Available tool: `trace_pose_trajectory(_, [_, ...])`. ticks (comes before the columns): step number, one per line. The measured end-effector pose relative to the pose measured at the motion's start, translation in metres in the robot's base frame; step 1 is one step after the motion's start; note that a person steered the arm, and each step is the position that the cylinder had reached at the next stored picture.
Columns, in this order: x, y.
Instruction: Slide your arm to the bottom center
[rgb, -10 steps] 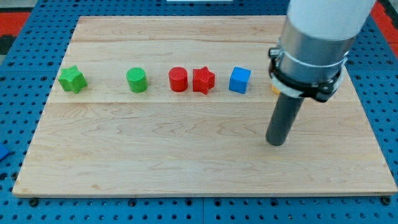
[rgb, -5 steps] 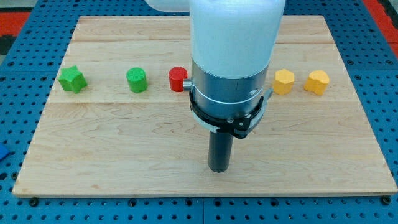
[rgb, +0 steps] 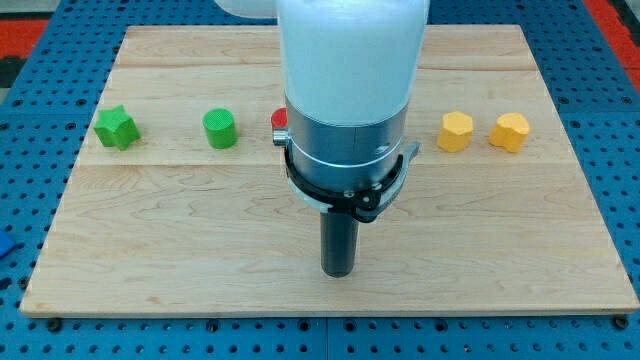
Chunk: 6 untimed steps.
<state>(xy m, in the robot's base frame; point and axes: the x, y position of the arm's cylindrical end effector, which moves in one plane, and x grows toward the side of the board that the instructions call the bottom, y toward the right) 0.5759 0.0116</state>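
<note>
Camera view shows my tip (rgb: 338, 272) near the table's (rgb: 150, 260) bottom middle, well below the green cylinder (rgb: 220, 129). No fingers here, only a rod. I think tiny, slow slides will finish best.

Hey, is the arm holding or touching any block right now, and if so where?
Nothing is held. My tip rests on bare wooden board near the view's bottom center, apart from the row of blocks; the nearest visible, the red block, is mostly hidden behind the arm.

No readable text, labels or numbers anywhere — blocks and board bare.
</note>
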Motion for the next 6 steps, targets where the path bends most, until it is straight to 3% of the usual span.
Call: trace_pose_trajectory(6, [0.0, -0.0077])
